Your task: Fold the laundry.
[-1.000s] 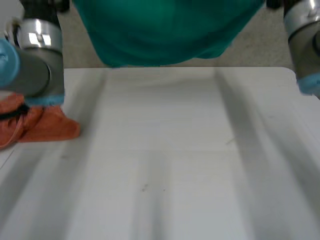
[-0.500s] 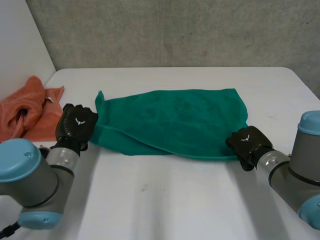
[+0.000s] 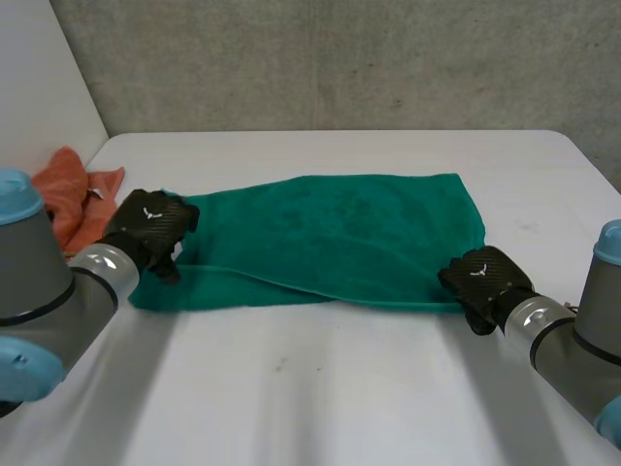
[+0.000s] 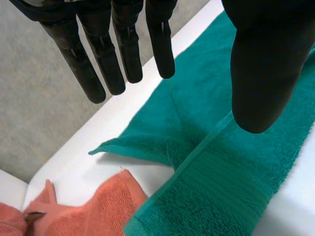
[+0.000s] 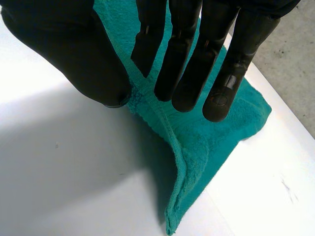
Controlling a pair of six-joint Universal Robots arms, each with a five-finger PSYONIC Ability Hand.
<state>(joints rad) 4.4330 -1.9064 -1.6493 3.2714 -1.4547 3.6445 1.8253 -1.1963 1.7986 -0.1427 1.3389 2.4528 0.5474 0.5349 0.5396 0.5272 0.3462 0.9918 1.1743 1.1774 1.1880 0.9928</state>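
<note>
Green towel (image 3: 340, 238) – one of them – lies flat on the white table (image 3: 320, 388), just beside the orange cloth (image 3: 73, 199). Whether the two touch I cannot tell. Its long axis runs straight away from the orange cloth, across the table in front of the robot, so one short end points at the orange cloth and the other points away from it. It is doubled over: the hem of the upper layer runs lengthwise near the robot-side edge, and at the end nearest the orange cloth the lower layer sticks out beyond it.

There are two hands, one at each end. The left hand (image 3: 150, 233) is over the end nearest the orange cloth. In the left wrist view the left hand (image 4: 266, 64) is released, with its fingers (image 4: 123, 49) straight and spread from the thumb and nothing between them. Under it are the green towel (image 4: 236, 172) and a corner of the orange cloth (image 4: 93, 206).

The right hand (image 3: 480, 277) is at the robot-side corner farthest from the orange cloth. In the right wrist view the right hand (image 5: 64, 44) has its thumb and straight fingers (image 5: 182, 59) set on either side of a raised ridge of the green towel (image 5: 206, 137) – a pinch on that corner.

There is one orange cloth, bunched at the table's edge.
</note>
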